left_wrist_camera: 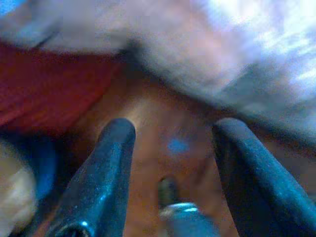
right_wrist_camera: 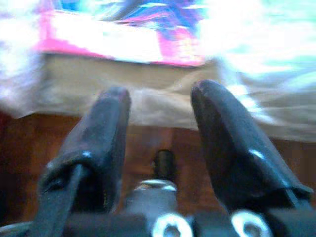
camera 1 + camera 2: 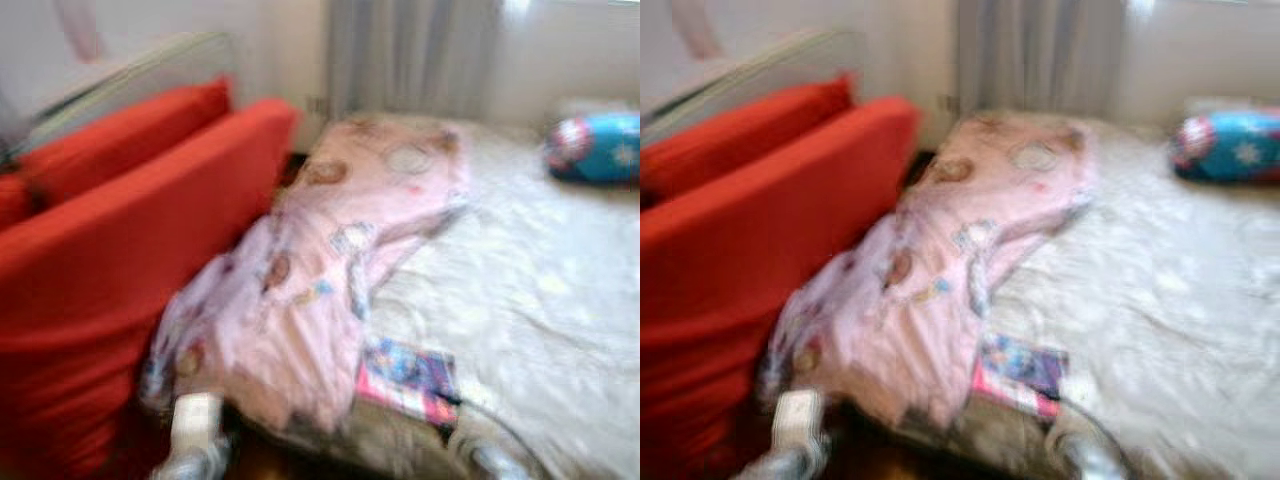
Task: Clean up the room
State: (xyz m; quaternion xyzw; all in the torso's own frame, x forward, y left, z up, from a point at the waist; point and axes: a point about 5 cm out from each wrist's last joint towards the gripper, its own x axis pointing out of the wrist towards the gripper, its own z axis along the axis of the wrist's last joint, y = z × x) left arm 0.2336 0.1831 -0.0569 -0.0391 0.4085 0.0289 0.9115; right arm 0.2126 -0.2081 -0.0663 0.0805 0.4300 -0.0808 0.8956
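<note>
In your head views, all blurred, you have one bed (image 3: 540, 300) with a pale cover, one pink blanket (image 3: 320, 270), one book (image 3: 408, 378), one blue and red pillow (image 3: 595, 147) and one red sofa (image 3: 110, 260) with two red cushions along its back. The blanket is bunched in a long strip; its long axis runs from the near corner of the bed, beside the sofa, up toward the grey curtain (image 3: 410, 55) at the far wall. The book lies flat at the near edge of the bed, touching the blanket's lower end, one corner pointing toward you. The pillow lies far off at the head of the bed. Your two silver arms show at the lower edge, one below the blanket, one below the book.

In your left wrist view, the left gripper (image 1: 173, 133) has its jaws spread wide with nothing between them. Brown floor (image 1: 163, 128) lies ahead of them, the red sofa to one side and the blanket's hanging edge beyond the tips.

In your right wrist view, the right gripper (image 2: 159, 101) has its jaws apart and empty. The book (image 2: 123, 34) sits just beyond the tips, on the bed's edge, its long side lying across the jaws' line.
</note>
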